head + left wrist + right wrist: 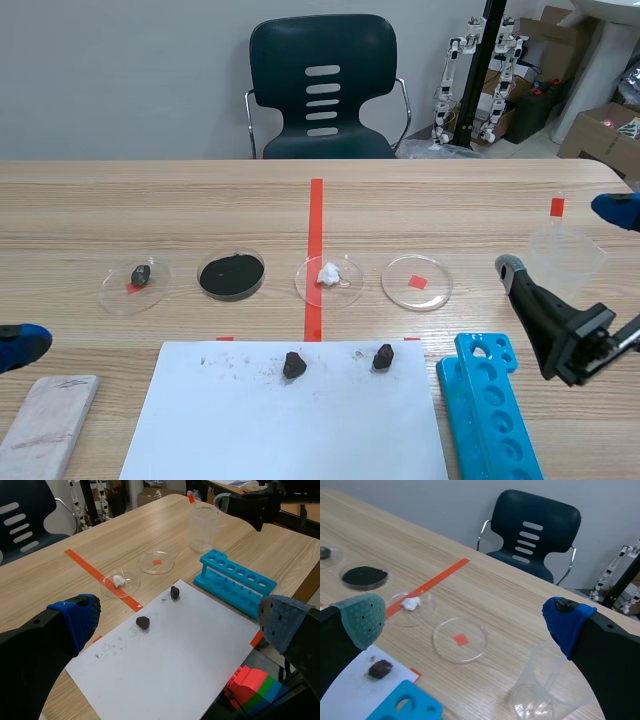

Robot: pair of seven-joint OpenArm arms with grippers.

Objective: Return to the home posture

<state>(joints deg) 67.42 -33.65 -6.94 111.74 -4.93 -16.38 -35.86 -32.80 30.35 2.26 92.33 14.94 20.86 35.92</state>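
You had the left claw (180, 620) wide open and empty, high over the counter (450, 200) beside the white sheet (190, 650) with two dark lumps (143, 622). The right claw (464, 619) (equally wide, gripping nothing) hung near the clear beaker (545, 690) and blue rack (405, 707).

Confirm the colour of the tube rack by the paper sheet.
The tube rack is bright blue; left wrist view shows it best.
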